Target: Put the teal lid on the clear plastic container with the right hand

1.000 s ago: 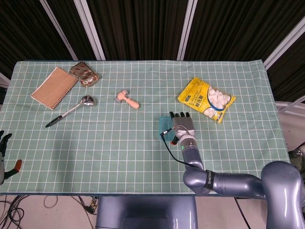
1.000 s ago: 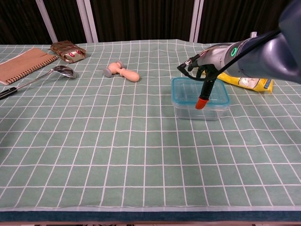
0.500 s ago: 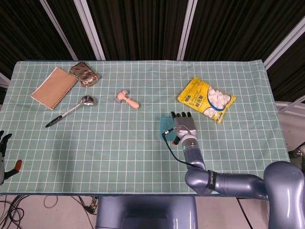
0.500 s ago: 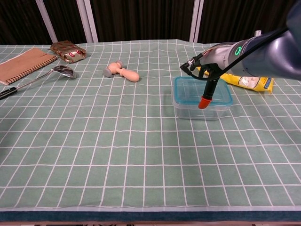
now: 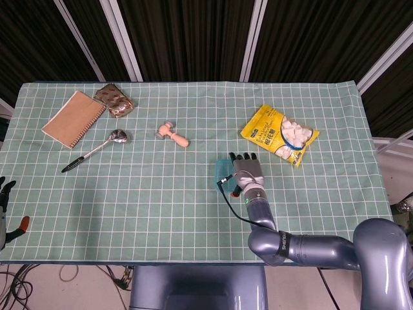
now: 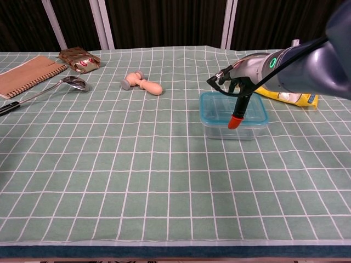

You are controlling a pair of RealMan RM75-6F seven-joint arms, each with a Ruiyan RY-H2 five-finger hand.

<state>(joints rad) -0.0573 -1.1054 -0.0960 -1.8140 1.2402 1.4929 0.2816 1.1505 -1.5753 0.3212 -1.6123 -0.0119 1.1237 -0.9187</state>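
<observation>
Right robot hand (image 5: 246,169) over one container (image 6: 234,116), fingers spread flat, holding nothing.
One teal lid (image 6: 209,105) sits on the container, mid-table (image 6: 164,164); a red-tipped finger points down.

Bright, even overhead light on the tabletop (image 5: 161,194), with only faint, soft shadows. The background is dark. Both views are sharp; straight edges bow slightly near the head view's borders.

Lab: curtained, cloth-covered test table (image 5: 193,200)
</observation>
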